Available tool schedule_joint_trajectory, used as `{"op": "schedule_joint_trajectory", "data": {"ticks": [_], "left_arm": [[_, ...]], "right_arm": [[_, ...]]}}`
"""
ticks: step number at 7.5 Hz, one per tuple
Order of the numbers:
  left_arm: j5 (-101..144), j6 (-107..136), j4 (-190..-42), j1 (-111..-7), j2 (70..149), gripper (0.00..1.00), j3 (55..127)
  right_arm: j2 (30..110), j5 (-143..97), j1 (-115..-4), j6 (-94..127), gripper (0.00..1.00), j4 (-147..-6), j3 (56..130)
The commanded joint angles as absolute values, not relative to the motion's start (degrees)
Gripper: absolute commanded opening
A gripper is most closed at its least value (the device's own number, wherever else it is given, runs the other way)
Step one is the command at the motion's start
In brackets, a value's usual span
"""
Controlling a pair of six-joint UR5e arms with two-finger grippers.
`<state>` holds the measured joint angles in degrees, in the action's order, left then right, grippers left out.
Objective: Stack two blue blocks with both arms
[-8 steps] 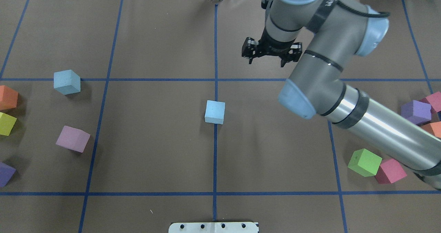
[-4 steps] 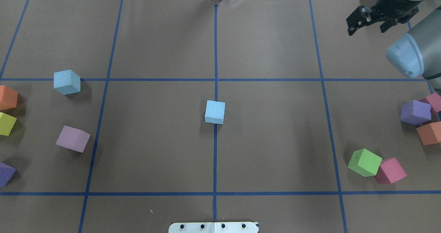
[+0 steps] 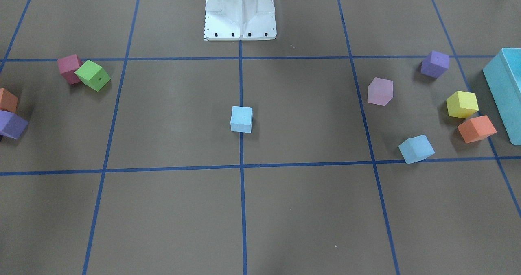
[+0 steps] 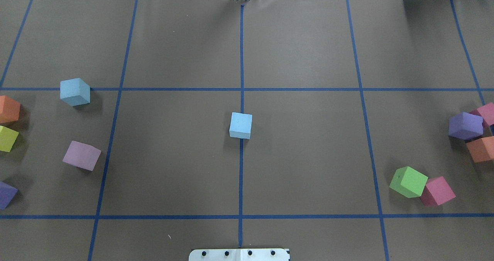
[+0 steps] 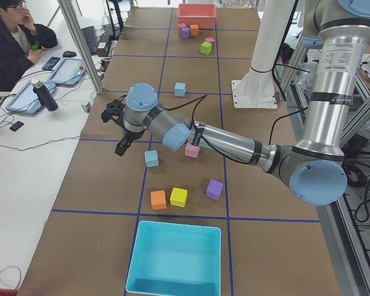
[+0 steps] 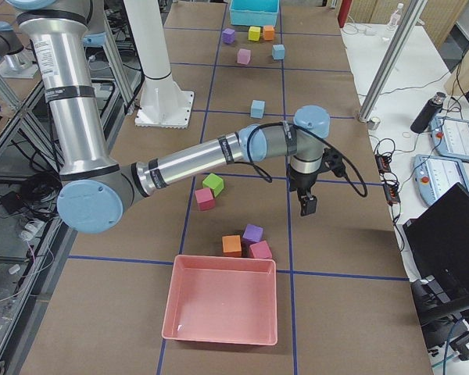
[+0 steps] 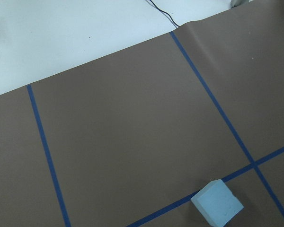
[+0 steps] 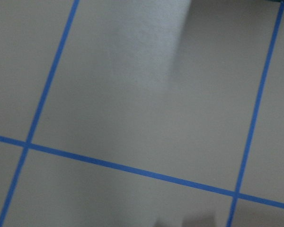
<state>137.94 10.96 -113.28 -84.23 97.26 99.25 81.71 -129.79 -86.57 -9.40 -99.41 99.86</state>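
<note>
**Across the worktop (image 4: 173, 168): two light foam blocks lie apart, neither one held**

At the middle of the worktop sits one blue block (image 4: 241, 125), on the centre tape line (image 4: 241, 60) and nearly square to it. The second blue block (image 4: 75, 92) lies well apart from it, toward the worktop's left end. It sits on the cross tape line (image 4: 173, 89), turned at an angle to the grid. A pink cube (image 4: 82, 155) is near it on the robot's side, not touching. Nothing is stacked yet.

Neither gripper shows in the overhead or front views. The left gripper (image 5: 116, 131) appears to hang above the strip between the second blue block and the operators' edge. The right gripper (image 6: 306, 201) hangs over the right half of the worktop, on the operators' side. I can make out nothing in either one, but these side views do not show whether the fingers stand apart or together.

Both blocks look like matte foam, so I judge them very light, a little soft and not slippery. A gentle pinch should be enough; a hard one would likely dent the cube and make it spring on release. The best hold is on two opposite flat side faces, fingers square to them and high enough to leave the bottom face free for setting down. The angled block calls for a wrist turn first. The base block is so light that a small knock could slide it.
</note>
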Motion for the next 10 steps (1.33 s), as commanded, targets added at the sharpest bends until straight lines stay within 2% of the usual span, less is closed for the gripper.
{"op": "schedule_joint_trajectory", "data": {"ticks": [1,3,4,7,10], "left_arm": [[137.12,20.76,-114.26,-76.51,96.24,1.00,98.79],[127.48,32.74,-114.17,-69.46,96.94,0.99,98.18],[126.57,35.65,-114.43,-66.91,99.29,0.99,94.78],[119.98,42.86,-114.61,-59.88,103.77,0.98,88.62],[119.97,46.06,-114.61,-57.66,105.47,0.97,85.53]], "right_arm": [[90.66,-130.08,-93.59,-15.81,1.00,-98.88,99.23],[95.09,-129.56,-96.32,-15.65,1.00,-98.79,99.14],[96.32,-129.29,-96.33,-15.64,1.00,-98.70,99.14],[97.47,-129.29,-96.24,-15.47,1.00,-98.61,99.05],[97.21,-125.52,-96.24,-15.12,1.00,-98.53,98.88]]}}
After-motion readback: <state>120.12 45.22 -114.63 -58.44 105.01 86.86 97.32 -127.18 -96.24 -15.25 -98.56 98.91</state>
